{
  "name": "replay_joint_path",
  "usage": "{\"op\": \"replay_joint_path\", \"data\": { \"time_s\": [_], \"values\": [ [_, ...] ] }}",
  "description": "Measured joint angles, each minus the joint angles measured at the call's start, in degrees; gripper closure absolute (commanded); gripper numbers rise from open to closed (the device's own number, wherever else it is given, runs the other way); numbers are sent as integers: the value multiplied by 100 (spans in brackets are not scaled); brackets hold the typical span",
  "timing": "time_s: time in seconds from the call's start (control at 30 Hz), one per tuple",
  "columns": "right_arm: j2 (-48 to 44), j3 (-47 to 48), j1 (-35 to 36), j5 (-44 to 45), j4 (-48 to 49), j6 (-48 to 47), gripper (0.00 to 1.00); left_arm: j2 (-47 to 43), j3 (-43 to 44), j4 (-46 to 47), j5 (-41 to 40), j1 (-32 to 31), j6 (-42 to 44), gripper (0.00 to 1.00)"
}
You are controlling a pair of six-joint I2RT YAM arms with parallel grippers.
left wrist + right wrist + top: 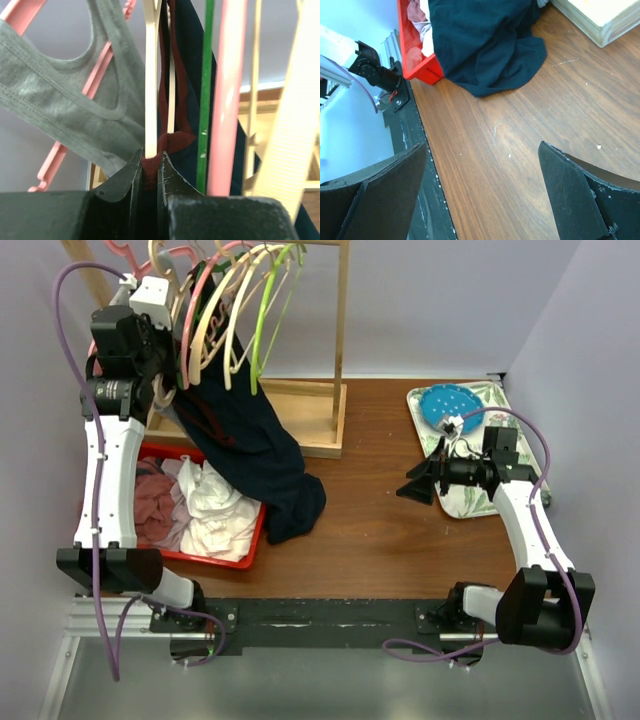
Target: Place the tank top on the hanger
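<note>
The dark navy tank top (262,455) hangs from the rack down to the table, its lower end bunched on the wood (485,45). High at the rack, my left gripper (149,157) is shut on the top's dark red trim (177,140). The light tan hanger (151,75) shows as a thin bar running straight up from between the jaws, touching the pinched trim. My right gripper (415,485) hovers over the table's right half, open and holding nothing (482,150).
A grey tank top (50,100) hangs on a pink hanger to the left. Pink (227,100) and green (206,75) hangers crowd the right. A red bin (225,562) holds white and pink garments. The wooden rack base (310,420) and a tray (480,400) stand behind.
</note>
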Motion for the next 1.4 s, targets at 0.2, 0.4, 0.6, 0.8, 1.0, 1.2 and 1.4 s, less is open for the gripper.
{"op": "replay_joint_path", "data": {
  "time_s": [0.2, 0.4, 0.6, 0.8, 1.0, 1.2, 1.4],
  "values": [
    [81, 22, -7, -22, -98, -37, 1, -66, -57, 385, 245, -2, -76, 100],
    [125, 61, -7, -33, -120, -59, 1, -157, -50, 588, 280, -2, -111, 100],
    [125, 61, -33, -35, -136, -68, 1, 149, 256, 846, 168, -2, -177, 100],
    [127, 61, -98, -35, -157, -85, 1, 629, 417, 1202, 103, 37, -315, 100],
    [221, 66, -122, -35, -208, -120, 1, 870, 400, 1342, 98, 144, -409, 100],
    [243, 72, -129, -33, -260, -170, 1, 723, 37, 1631, 107, 278, -516, 90],
    [243, 81, -155, -33, -286, -205, 1, 525, -326, 1932, 116, 363, -568, 88]
  ]
}}
